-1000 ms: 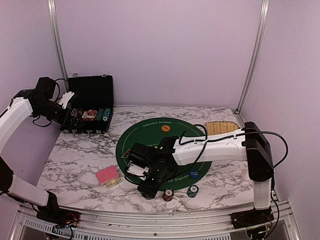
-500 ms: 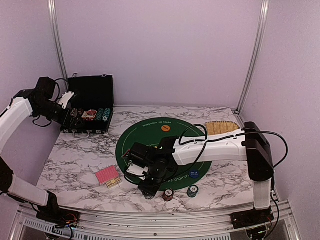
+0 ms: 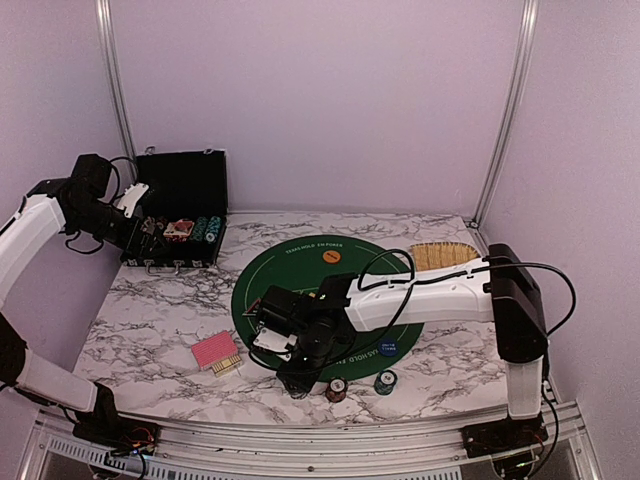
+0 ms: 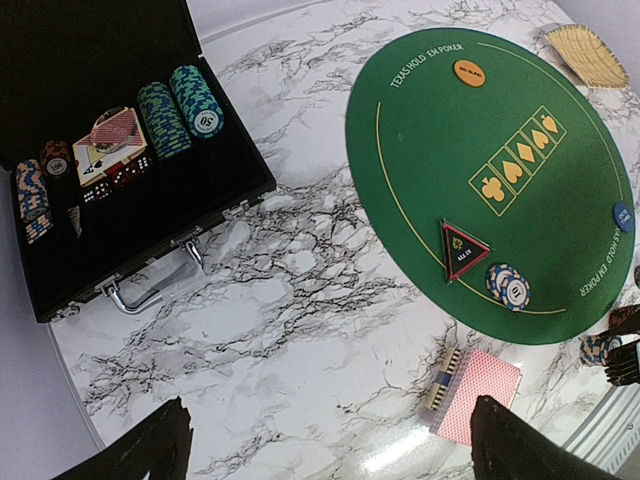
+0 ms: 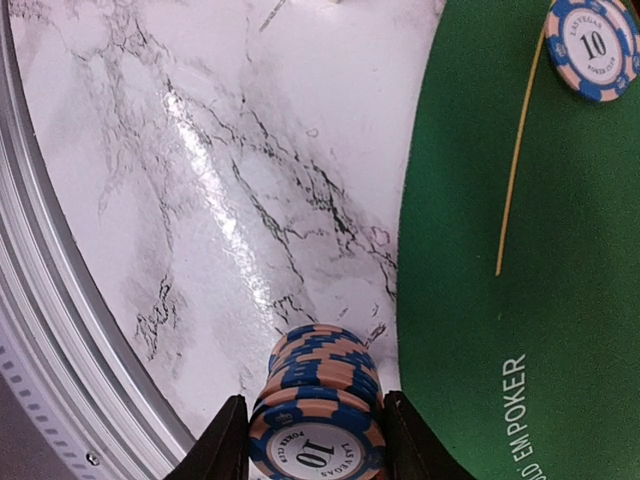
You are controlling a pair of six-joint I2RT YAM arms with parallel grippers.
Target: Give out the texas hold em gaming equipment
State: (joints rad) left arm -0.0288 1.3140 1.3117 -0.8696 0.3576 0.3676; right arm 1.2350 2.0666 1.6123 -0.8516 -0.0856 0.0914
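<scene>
1. Change since a second ago: the right gripper (image 5: 315, 440) has narrowed its jaws. The left arm has not moved.
2. Right arm: it reaches from its base leftward across the green poker mat (image 4: 520, 120), with the wrist bent down at the mat's near-left edge.
3. Right gripper: the fingers (image 5: 228, 445) are clenched against both sides of a blue-and-pink chip stack (image 5: 318, 400). The stack stands on the marble table (image 5: 200, 150), just beside the mat's rim.
4. Left arm: it is raised at the far left, with the wrist near the black hinged case (image 4: 230, 190).
5. Left gripper (image 4: 330, 445): the jaws are spread wide and hold nothing, above the marble.
6. Case: the lid is up. Inside are two rows of teal chips (image 4: 180, 108), a card deck (image 4: 112, 140), dark red dice (image 4: 115, 180) and a row of blue-and-pink chips at the left end (image 4: 32, 200).
7. Mat: it carries the orange button (image 4: 469, 72), the black triangular button (image 4: 463, 250), the blue button (image 4: 623, 215) and, touching the triangle's corner, loose blue-and-pink chips (image 4: 508, 287).
8. Marble: red-backed cards (image 4: 478, 393) lie left of the mat. A red chip stack (image 3: 336, 389) and a teal chip stack (image 3: 385, 381) stand near the front edge.
9. Woven tray (image 4: 585, 55): it sits at the far right, beside the mat.
</scene>
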